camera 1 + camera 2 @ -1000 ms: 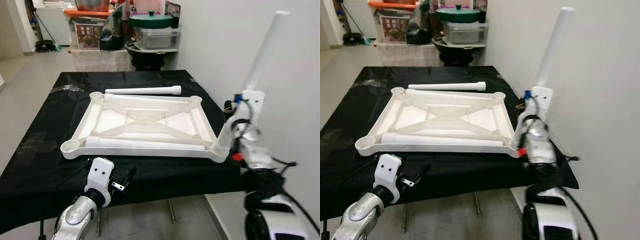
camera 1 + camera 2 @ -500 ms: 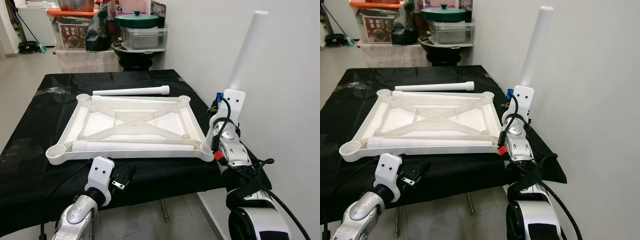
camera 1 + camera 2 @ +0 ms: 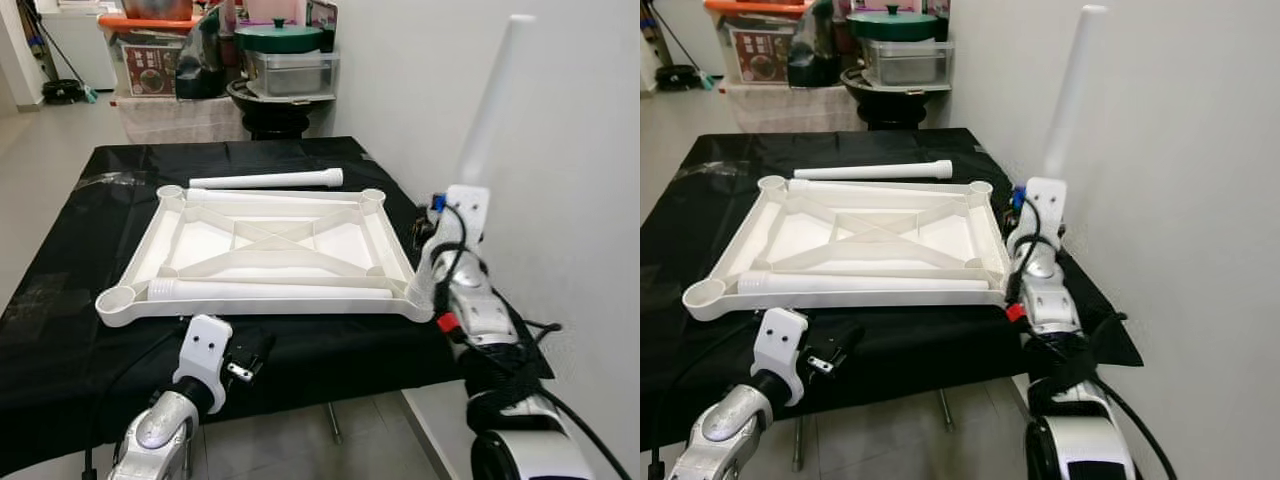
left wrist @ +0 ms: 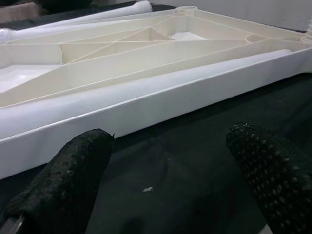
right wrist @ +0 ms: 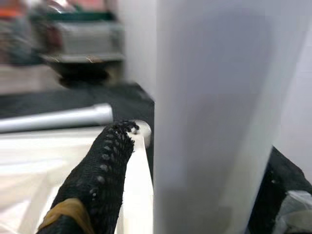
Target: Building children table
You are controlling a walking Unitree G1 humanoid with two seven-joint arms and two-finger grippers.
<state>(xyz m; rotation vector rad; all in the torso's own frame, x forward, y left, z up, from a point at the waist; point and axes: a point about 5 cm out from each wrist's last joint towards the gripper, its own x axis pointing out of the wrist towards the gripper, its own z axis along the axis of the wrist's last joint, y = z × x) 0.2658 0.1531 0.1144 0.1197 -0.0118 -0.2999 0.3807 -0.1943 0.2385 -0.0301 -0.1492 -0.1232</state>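
1. The white tabletop [image 3: 270, 250] lies upside down in the middle of the bench [image 3: 70, 330], which is draped in a black sheet. Its underside faces up: a raised rim, crossed stiffening ribs and a round socket at each corner.
2. One white leg [image 3: 285, 290] lies inside the frame along its 6 o'clock rim (flared end toward 9 o'clock). A second leg [image 3: 265, 180] lies on the black sheet just beyond the 12 o'clock rim, parallel to it.
3. A third leg [image 3: 495, 95] stands nearly upright at the tabletop's 4 o'clock corner, leaning slightly away toward the white wall [image 3: 560, 150]. The right claw [image 5: 195, 161] is open around it; in the right wrist view one black finger [image 5: 97, 175] stands clear of its side and the leg is a pale blur.
4. The foot of this leg sits at the corner socket, but the silver right arm [image 3: 470, 300] and its cables cover the joint, so I cannot tell whether it is seated.
5. The left claw [image 4: 168, 195] hangs at the bench's 6 o'clock edge, spread wide and holding nothing; its textured fingertips [image 4: 73, 165] hover over the black sheet just short of the tabletop's near rim.
6. Past the bench at 12 o'clock stands household clutter: a green-lidded pot [image 3: 280, 38] and boxes, too small to read.
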